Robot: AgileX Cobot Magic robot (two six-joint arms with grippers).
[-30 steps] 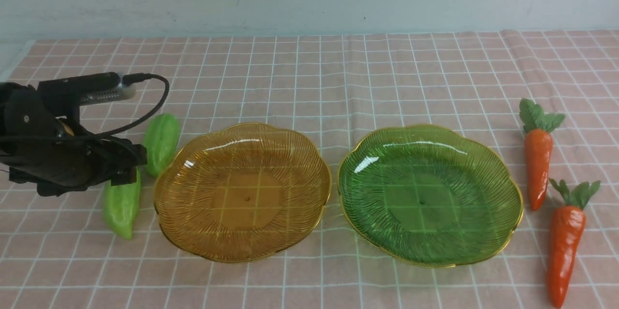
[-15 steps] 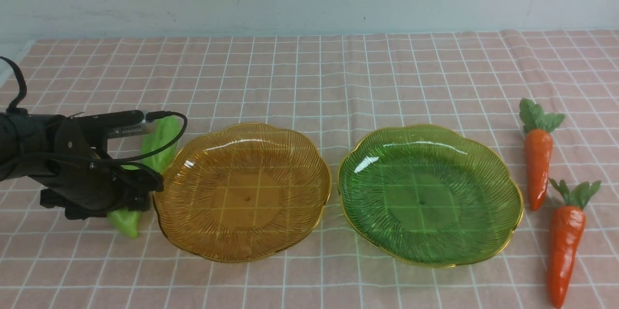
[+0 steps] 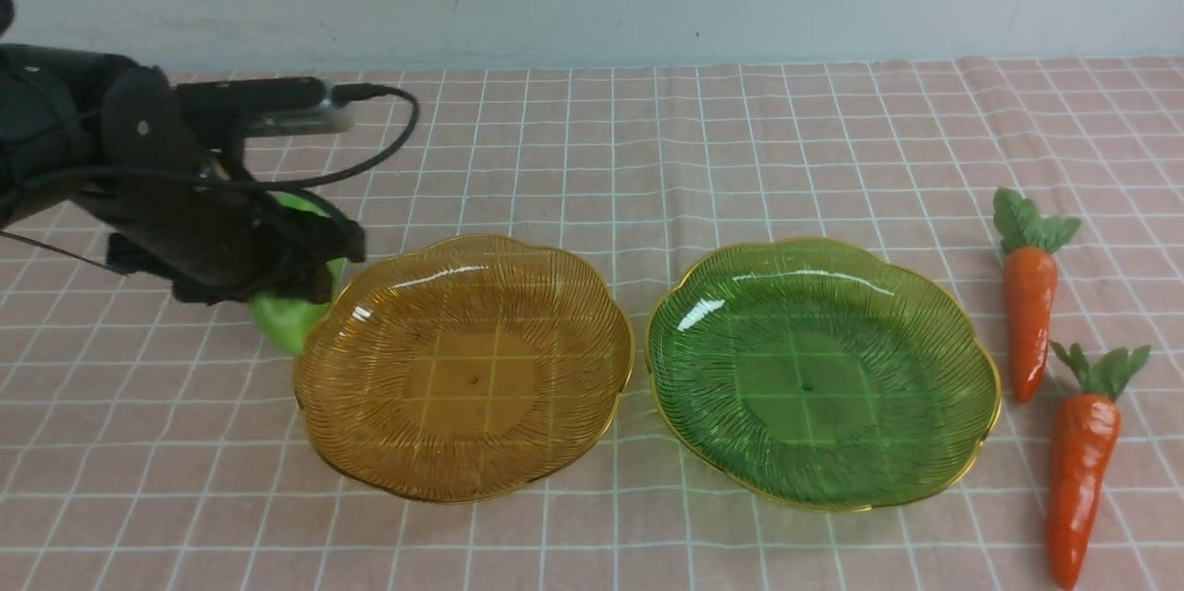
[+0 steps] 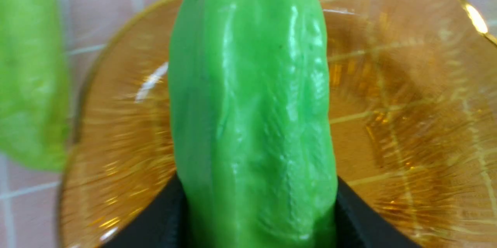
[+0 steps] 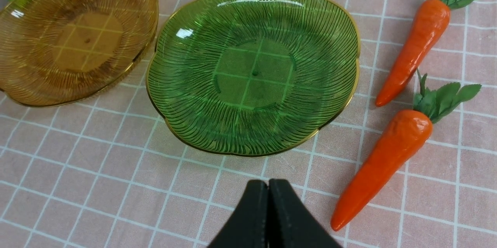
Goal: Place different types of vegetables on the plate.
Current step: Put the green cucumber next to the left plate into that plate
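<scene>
Left hand (image 4: 258, 217): closed around one green gourd (image 4: 252, 104)
Gourd: between the fingers, its length reaching out beyond them
Other gourd (image 4: 29, 69): apart from that hand, beside the amber plate (image 3: 472, 378)

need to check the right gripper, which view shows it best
The right wrist view: both fingertips of the right gripper show there, shut together. The front view and left wrist view don't show it.
</scene>
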